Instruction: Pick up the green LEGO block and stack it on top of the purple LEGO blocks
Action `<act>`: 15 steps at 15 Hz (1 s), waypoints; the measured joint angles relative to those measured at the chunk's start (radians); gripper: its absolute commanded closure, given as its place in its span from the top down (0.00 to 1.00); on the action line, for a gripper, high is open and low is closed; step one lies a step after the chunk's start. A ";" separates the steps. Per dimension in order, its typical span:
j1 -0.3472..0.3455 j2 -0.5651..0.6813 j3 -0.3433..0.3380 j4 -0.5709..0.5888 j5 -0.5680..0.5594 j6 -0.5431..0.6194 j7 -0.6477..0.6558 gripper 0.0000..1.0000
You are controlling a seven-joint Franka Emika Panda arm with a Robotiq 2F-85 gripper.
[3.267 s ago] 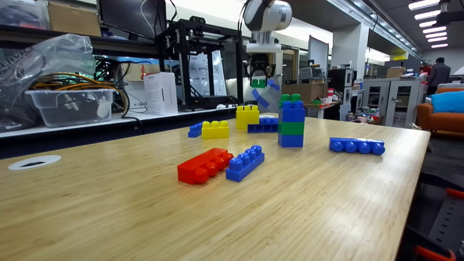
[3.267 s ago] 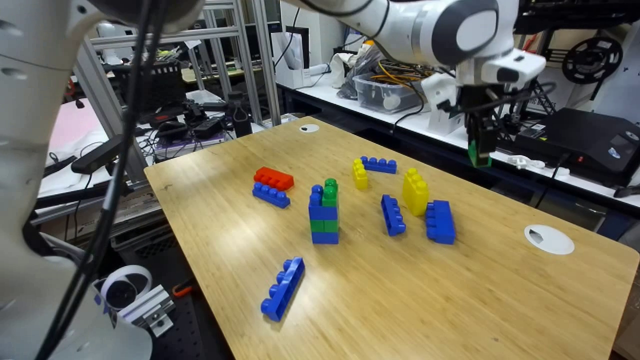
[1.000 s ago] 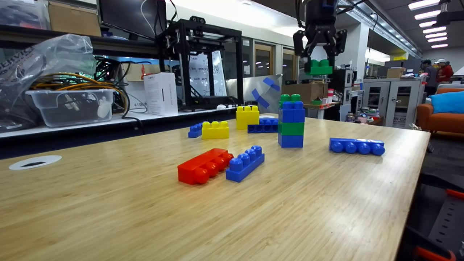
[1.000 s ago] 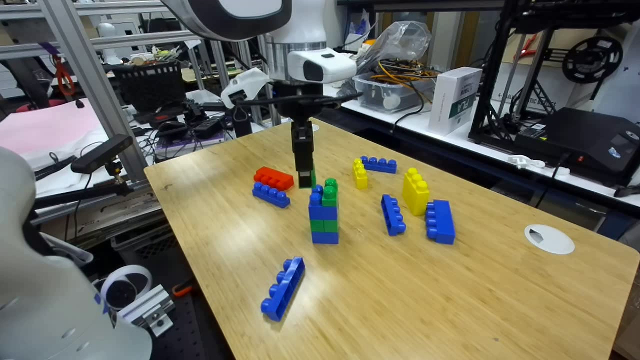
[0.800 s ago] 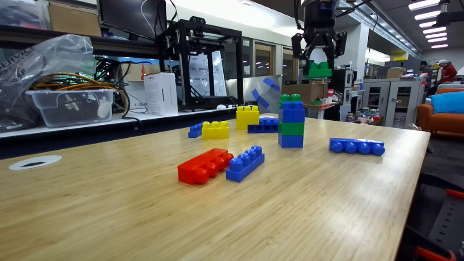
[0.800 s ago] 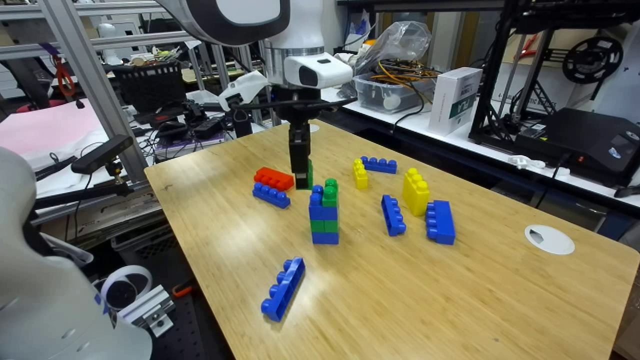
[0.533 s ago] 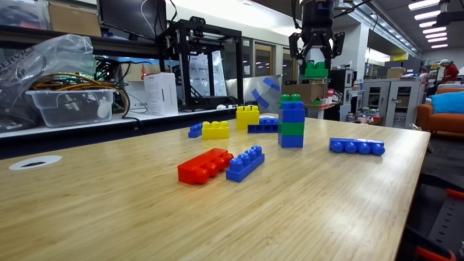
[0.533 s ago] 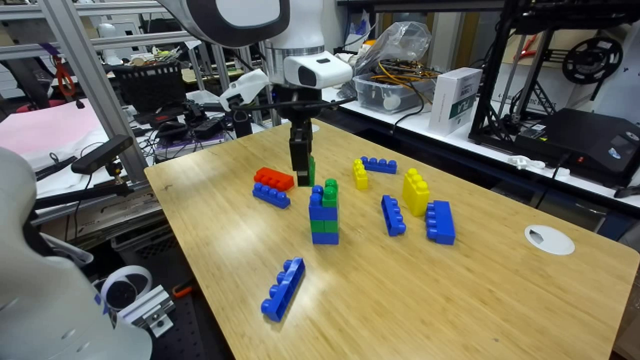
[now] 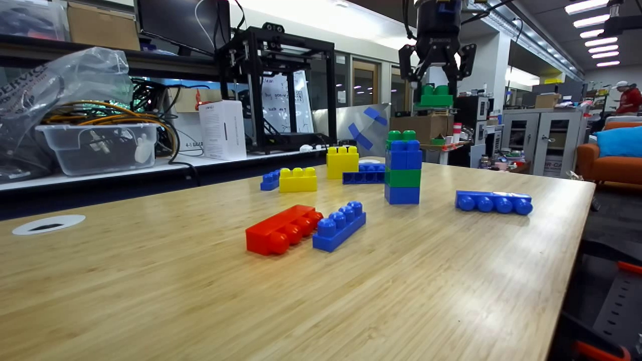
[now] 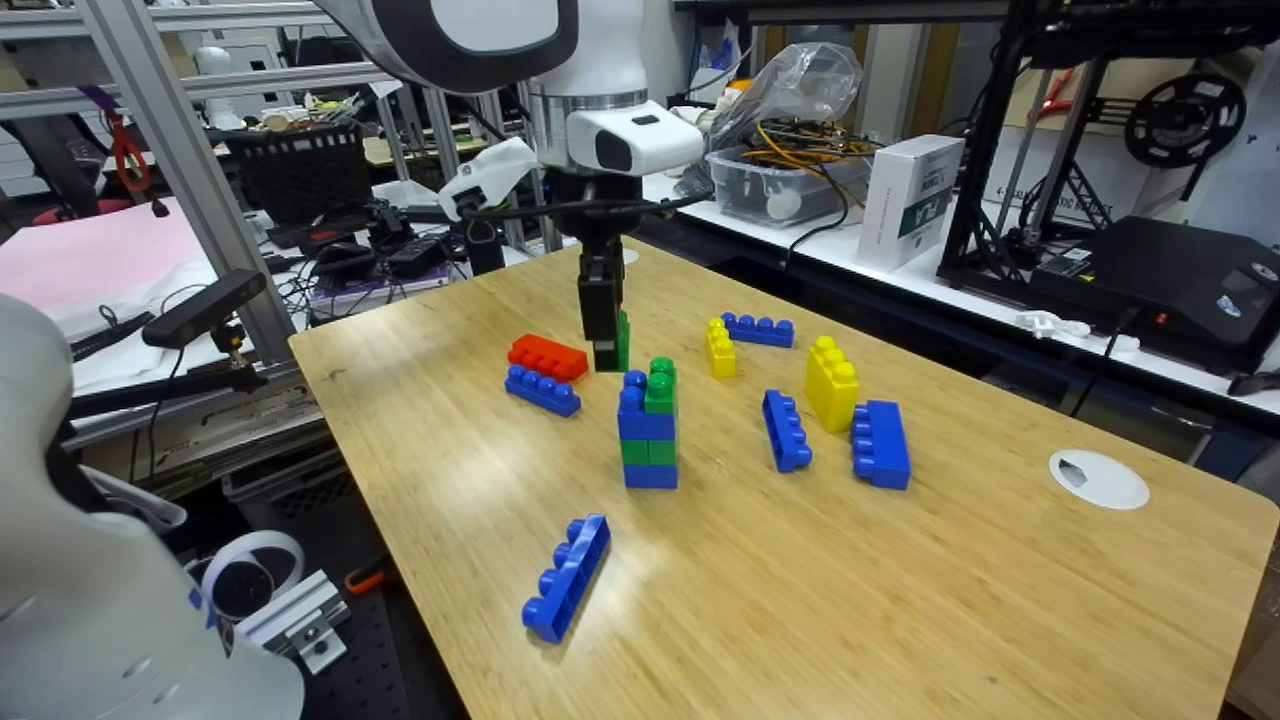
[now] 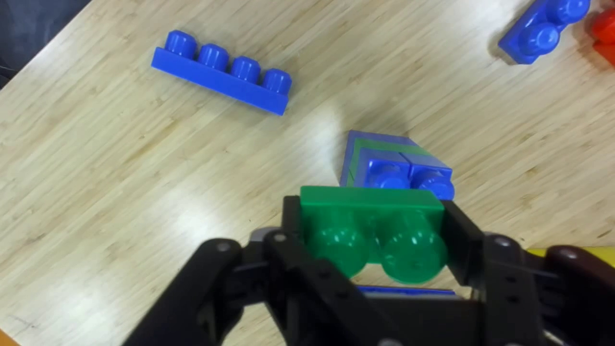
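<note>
Since the earliest frame, the black two-fingered gripper (image 9: pixel 435 91) has moved from well apart to near the upright tower (image 9: pixel 403 177), which has stayed put. It holds the small bright green studded plastic block (image 11: pixel 372 211) clamped by its two ends, studs up and seemingly level. The block hangs higher than the tower's purple-blue studded plastic blocks (image 10: pixel 646 427) and, in the wrist view, hides part of the tower. Two bare blue-violet studs (image 11: pixel 390 179) show past its edge; in an exterior view another green studded brick (image 10: pixel 660 402) sits beside them on top. Lifting looks done, and aligning seems the step in hand. The next move likely calls for shifting sideways over the bare studs, then descending straight, pressing and releasing. Farther out on the light wooden table (image 9: pixel 311 301) lie a red studded plastic brick (image 9: pixel 278 230) and a long flat blue brick (image 9: pixel 494 198).
</note>
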 measured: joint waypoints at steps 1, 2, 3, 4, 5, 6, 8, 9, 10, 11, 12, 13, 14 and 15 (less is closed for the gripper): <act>0.000 0.000 0.000 0.000 0.000 0.000 0.000 0.69; 0.000 0.000 0.000 0.000 0.000 0.000 0.000 0.44; 0.000 0.000 0.000 0.000 0.000 0.000 0.000 0.44; 0.000 0.000 0.001 0.000 0.000 0.000 0.000 0.44; 0.000 0.000 0.002 0.000 0.000 0.000 0.000 0.44; 0.000 0.000 0.005 0.001 0.000 0.000 0.001 0.44; 0.000 0.000 0.014 0.004 0.000 0.001 0.006 0.44; 0.000 0.001 0.019 0.005 0.000 0.001 0.013 0.44; 0.000 0.002 0.026 0.006 0.000 0.003 0.022 0.44; 0.000 0.003 0.032 0.006 0.000 0.004 0.032 0.44; 0.000 0.005 0.039 0.006 0.000 0.006 0.046 0.44; 0.000 0.010 0.046 0.007 0.000 0.010 0.064 0.44; 0.000 0.016 0.054 0.008 0.000 0.017 0.082 0.44; 0.000 0.026 0.061 0.009 0.000 0.025 0.098 0.44</act>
